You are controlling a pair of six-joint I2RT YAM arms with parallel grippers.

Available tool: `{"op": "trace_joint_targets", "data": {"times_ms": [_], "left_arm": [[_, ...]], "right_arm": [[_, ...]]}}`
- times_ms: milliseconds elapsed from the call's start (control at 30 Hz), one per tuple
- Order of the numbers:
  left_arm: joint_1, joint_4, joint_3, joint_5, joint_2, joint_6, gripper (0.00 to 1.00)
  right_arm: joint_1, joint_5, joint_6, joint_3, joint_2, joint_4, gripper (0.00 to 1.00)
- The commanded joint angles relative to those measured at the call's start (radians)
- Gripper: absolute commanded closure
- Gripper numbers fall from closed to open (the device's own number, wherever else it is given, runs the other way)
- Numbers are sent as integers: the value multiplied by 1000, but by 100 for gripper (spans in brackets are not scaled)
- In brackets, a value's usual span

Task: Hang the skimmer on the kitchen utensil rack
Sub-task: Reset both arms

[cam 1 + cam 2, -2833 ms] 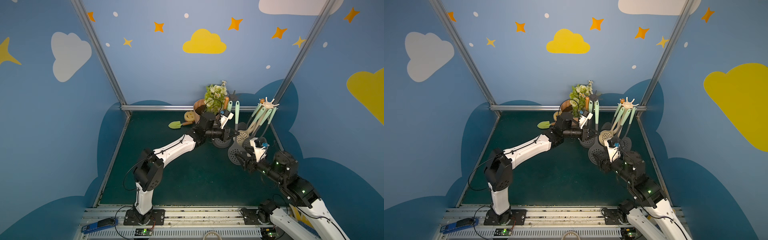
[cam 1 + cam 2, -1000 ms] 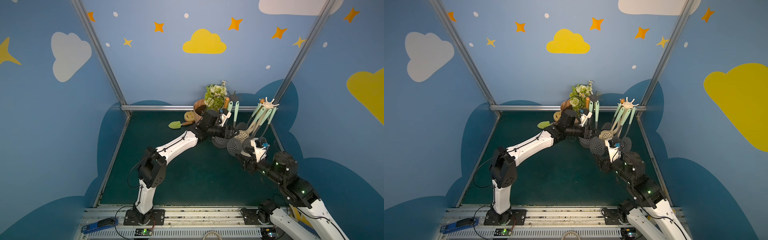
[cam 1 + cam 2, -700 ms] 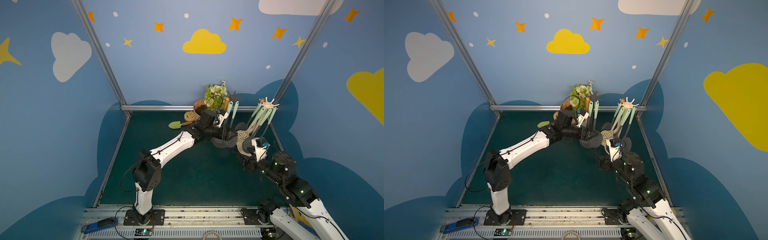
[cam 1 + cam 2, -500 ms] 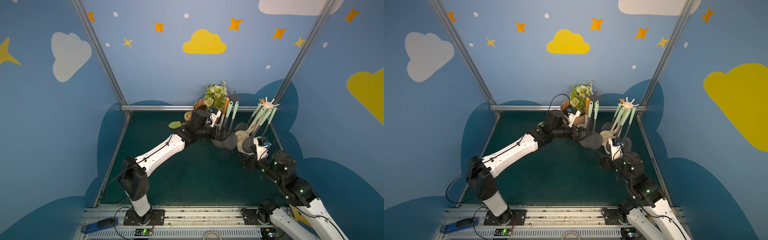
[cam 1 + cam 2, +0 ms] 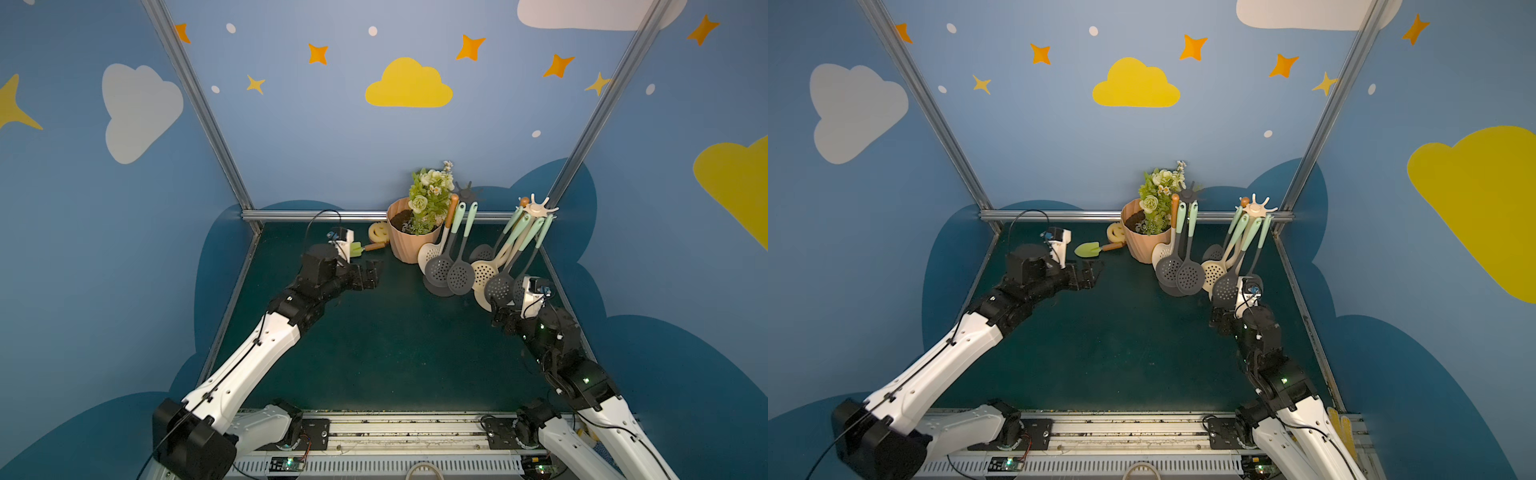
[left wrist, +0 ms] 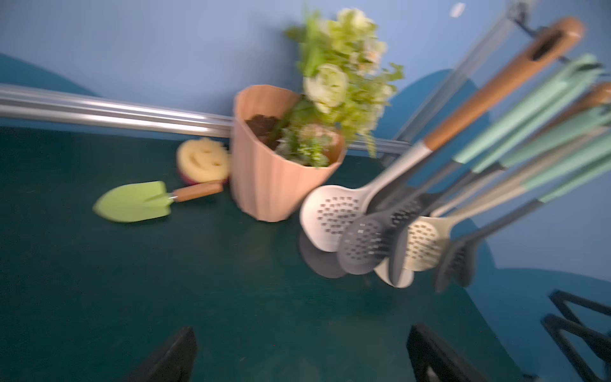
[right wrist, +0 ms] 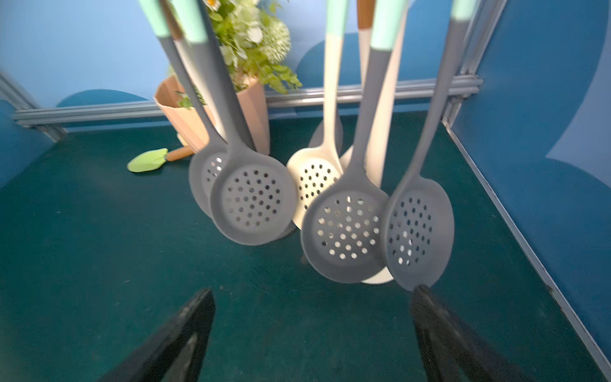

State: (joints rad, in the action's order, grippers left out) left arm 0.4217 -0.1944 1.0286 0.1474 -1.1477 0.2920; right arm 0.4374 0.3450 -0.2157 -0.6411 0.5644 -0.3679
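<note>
A grey skimmer [image 5: 460,274] with a mint handle hangs free from the dark star-topped rack [image 5: 468,192], beside another grey skimmer and a white one; it also shows in a top view [image 5: 1190,272] and the right wrist view [image 7: 253,200]. Further right stands a cream rack [image 5: 538,209] with several skimmers on it. My left gripper [image 5: 372,274] is open and empty, well left of the racks above the mat. My right gripper [image 5: 498,316] is open and empty, just in front of the cream rack's skimmer heads. Both wrist views show empty jaws, left [image 6: 304,350] and right [image 7: 314,297].
A peach flower pot [image 5: 409,245] stands behind the dark rack. A green trowel [image 5: 1090,249] and a yellow smiley sponge [image 5: 379,231] lie left of the pot, near my left gripper. A metal frame rail [image 5: 559,286] borders the mat close to the right arm.
Both grippers have opened and let go of the skimmer, which now hangs on the dark rack. The left arm has swung back to the left; the right gripper has pulled back slightly.
</note>
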Motion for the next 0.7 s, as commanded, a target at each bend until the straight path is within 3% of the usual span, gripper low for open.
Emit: {"op": "trace_joint_targets", "data": {"times_ms": [0,267,667], "left_arm": [[-97,36,-105,-93,68,9,0],[-270,122,-256,-183,77,12,0],[-368,327,-459,-351,60,-11,0]], "right_arm": [[-46,51,-36,59,9,100,8],[-181,9,-27,189,68,279,8],[-311,-22,18,301,185,467,8]]}}
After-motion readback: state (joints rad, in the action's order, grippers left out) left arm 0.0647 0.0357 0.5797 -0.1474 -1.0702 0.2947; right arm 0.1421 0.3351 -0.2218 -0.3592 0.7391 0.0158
